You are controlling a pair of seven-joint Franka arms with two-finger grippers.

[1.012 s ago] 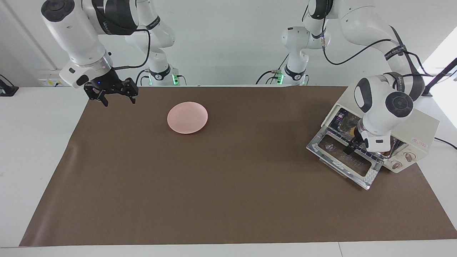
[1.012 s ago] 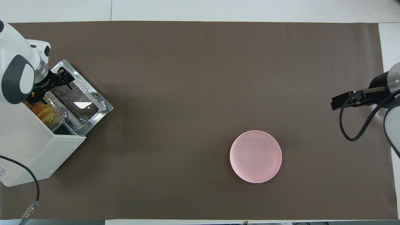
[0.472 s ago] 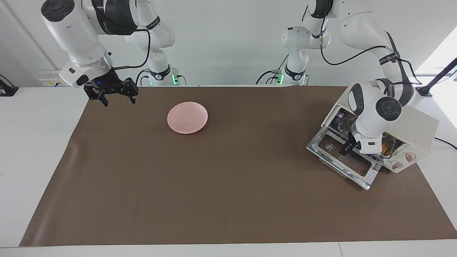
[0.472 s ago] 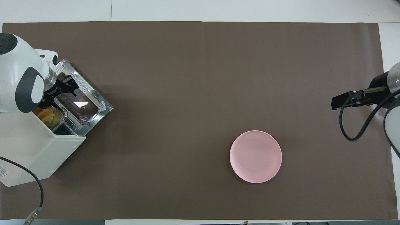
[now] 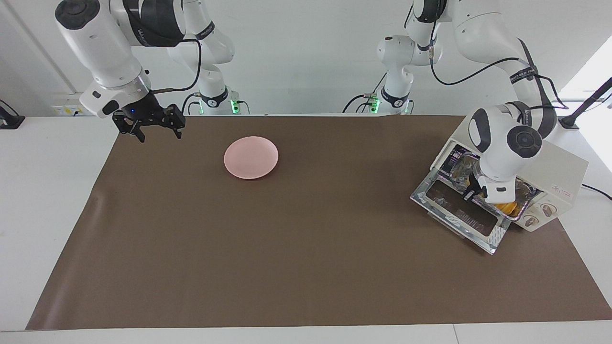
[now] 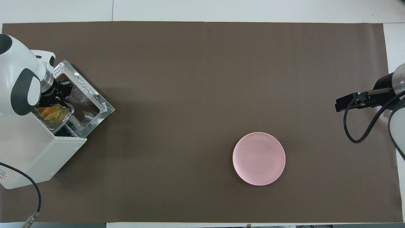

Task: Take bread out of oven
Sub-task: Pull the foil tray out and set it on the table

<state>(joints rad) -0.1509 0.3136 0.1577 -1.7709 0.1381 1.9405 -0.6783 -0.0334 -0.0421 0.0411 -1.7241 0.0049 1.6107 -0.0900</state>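
The cream-white oven (image 5: pixel 559 172) (image 6: pixel 31 148) stands at the left arm's end of the table, its glass door (image 5: pixel 459 215) (image 6: pixel 91 104) dropped open. A crinkled foil tray (image 5: pixel 526 191) (image 6: pixel 58 125) pokes out of the oven mouth with the golden bread (image 5: pixel 508 207) (image 6: pixel 49 112) lying in it. My left gripper (image 5: pixel 471 193) (image 6: pixel 61 95) is at the tray's front rim over the open door, shut on the foil. Its wrist hides part of the tray. My right gripper (image 5: pixel 159 136) waits open in the air over the mat's edge at the right arm's end.
A round pink plate (image 5: pixel 251 157) (image 6: pixel 258 158) sits on the brown mat (image 5: pixel 306 248), toward the right arm's end and near the robots. The oven's cable (image 6: pixel 34 196) trails off its back corner.
The left gripper closed at the tray's rim. The foil tray with the bread has slid a little out of the oven toward the door. The right arm has not moved.
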